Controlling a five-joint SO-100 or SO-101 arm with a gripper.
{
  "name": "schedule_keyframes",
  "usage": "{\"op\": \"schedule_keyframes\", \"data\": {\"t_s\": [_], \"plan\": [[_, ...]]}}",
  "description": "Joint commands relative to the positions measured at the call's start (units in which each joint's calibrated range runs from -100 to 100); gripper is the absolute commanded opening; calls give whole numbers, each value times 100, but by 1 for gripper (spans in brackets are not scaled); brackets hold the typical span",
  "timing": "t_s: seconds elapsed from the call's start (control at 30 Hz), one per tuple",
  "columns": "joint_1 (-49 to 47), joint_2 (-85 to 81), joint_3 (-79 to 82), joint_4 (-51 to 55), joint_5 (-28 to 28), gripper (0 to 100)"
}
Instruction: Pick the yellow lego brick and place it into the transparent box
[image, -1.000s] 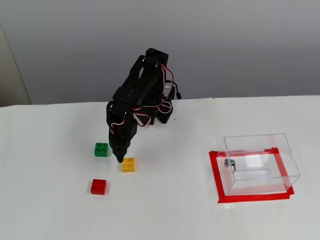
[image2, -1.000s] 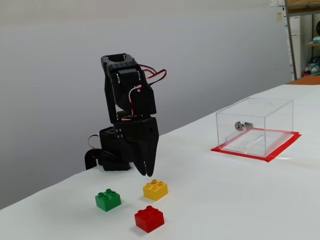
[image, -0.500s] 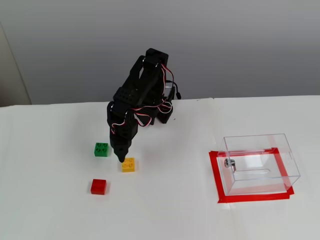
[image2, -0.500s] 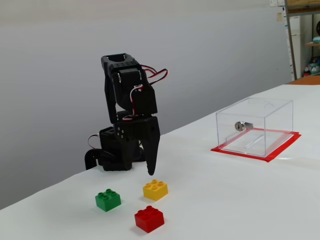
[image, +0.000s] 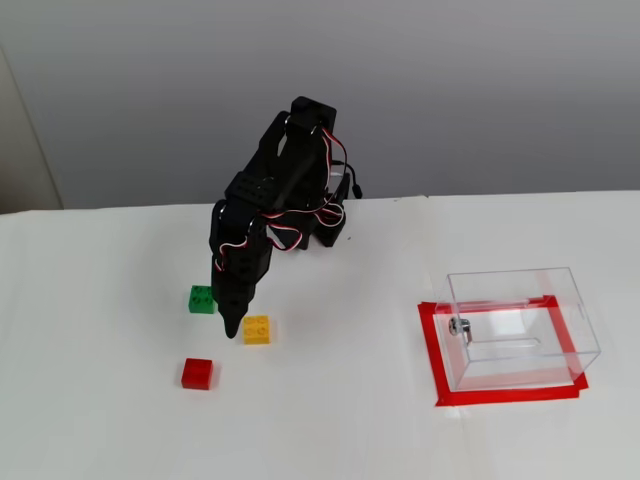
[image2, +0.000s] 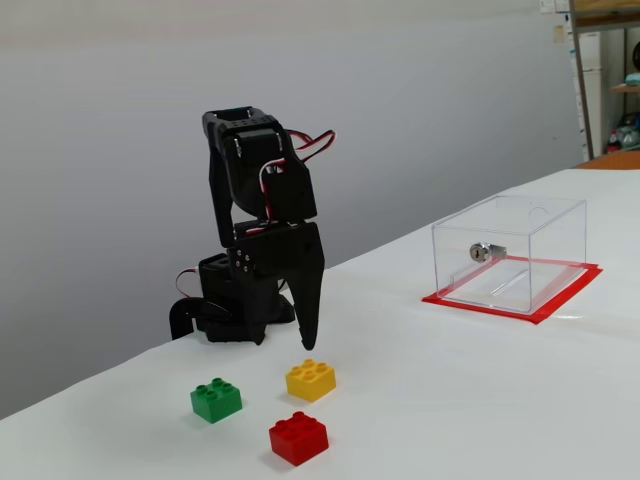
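Now, brick: yellow lego brick (image: 256, 329) (image2: 311, 379), small, square, hard glossy plastic, four round studs; sits free on the table just beside and below the fingertips, not held.
Gripper: black gripper (image: 231, 329) (image2: 308, 343), matte plastic, pointing down; fingers part open, gripping nothing.
Neighbours: green brick (image: 202, 299) (image2: 216, 398) and red brick (image: 197, 373) (image2: 298, 437), same shape, both near the tip.
Box: transparent box (image: 520, 330) (image2: 510, 252), thin clear walls, metal knob, open top; well away from the tip, inside a red tape outline (image: 436, 362).
Table: white table (image: 330, 430), smooth.
Risk: likely descent off-centre, so shoving or tipping the brick; slick plastic could squirt out of an off-centre pinch.
Risk: probably a clipped thin wall on release, nudging the light box.
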Motion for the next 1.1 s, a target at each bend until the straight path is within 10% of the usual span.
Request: {"op": "schedule_keyframes", "data": {"t_s": [0.0,1.07], "plan": [[-10,208,-192,-119,30,35],[-543,946,34,-249,166,35]]}}
